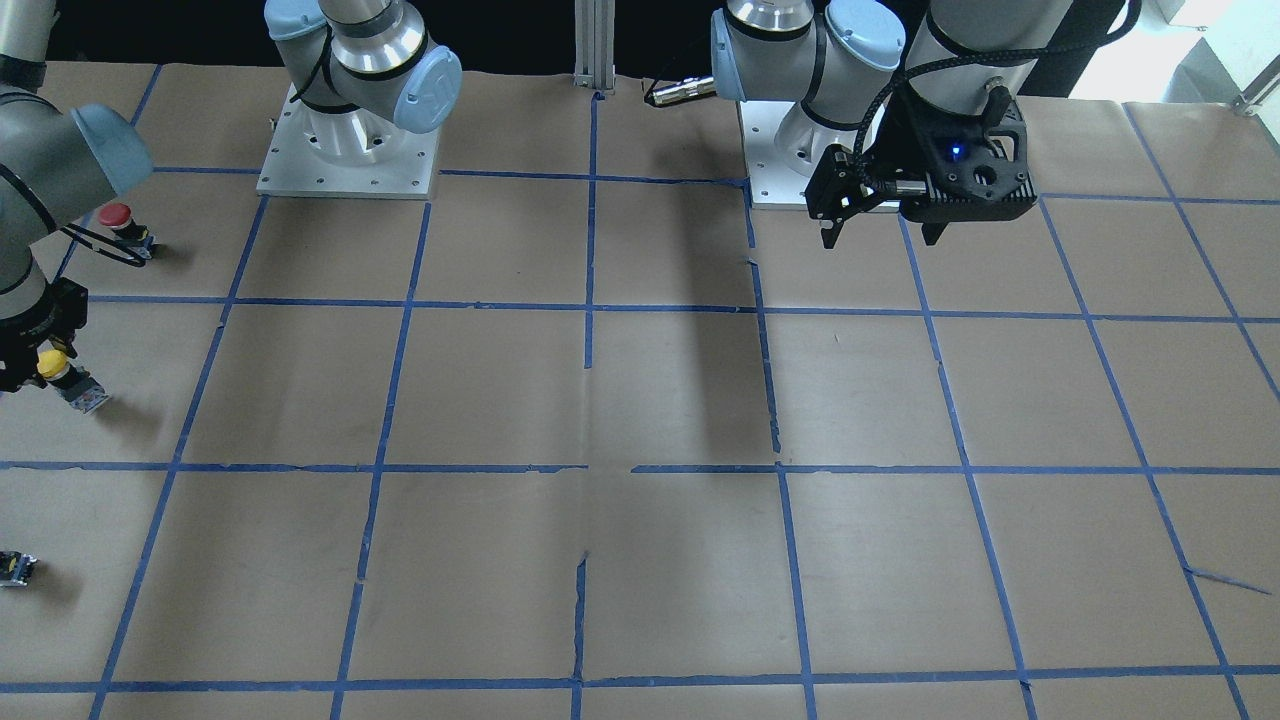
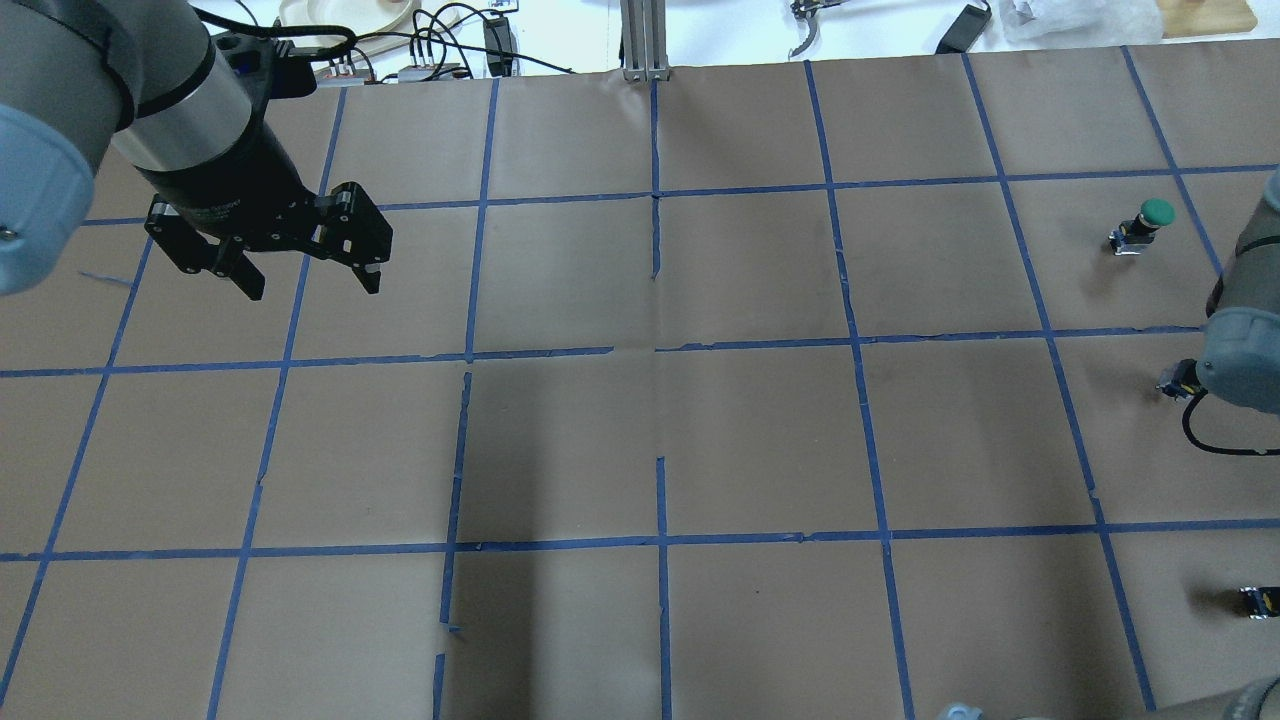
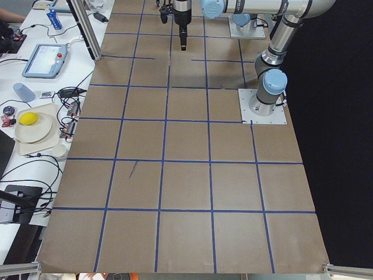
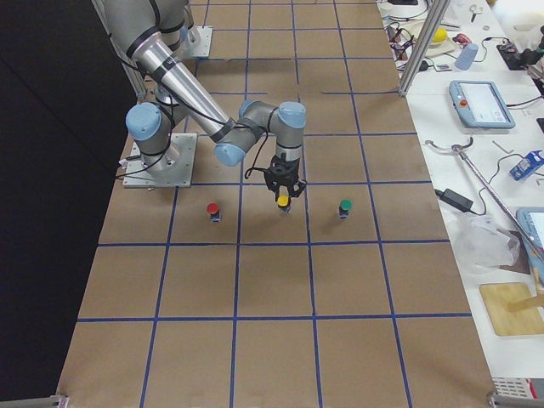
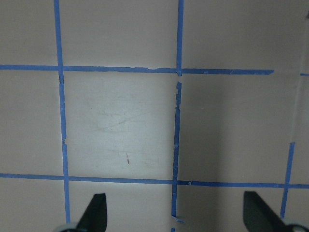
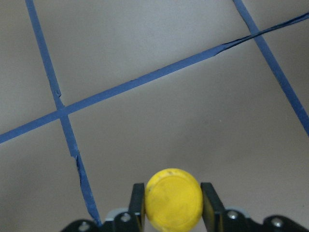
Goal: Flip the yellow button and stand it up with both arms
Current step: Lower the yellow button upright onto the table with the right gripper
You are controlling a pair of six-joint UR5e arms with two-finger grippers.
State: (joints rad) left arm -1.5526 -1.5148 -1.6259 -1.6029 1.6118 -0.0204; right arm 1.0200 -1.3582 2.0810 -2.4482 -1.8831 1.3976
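The yellow button (image 6: 174, 197) sits cap-up between the fingers (image 6: 138, 203) of my right gripper (image 6: 174, 205), which is shut on its cap. In the front-facing view the right gripper (image 1: 40, 350) is at the left edge, with the yellow cap (image 1: 52, 362) and the grey body (image 1: 82, 392) below it, close to the paper. I cannot tell if the body touches. In the exterior right view the button (image 4: 282, 202) hangs upright under the gripper. My left gripper (image 1: 882, 238) is open and empty, hovering far away near its base; it also shows in the overhead view (image 2: 313, 288).
A red-capped button (image 1: 115, 215) stands just behind the right gripper, and a green-capped one (image 2: 1150, 213) stands on its other side. Brown paper with blue tape lines (image 1: 590, 305) covers the table.
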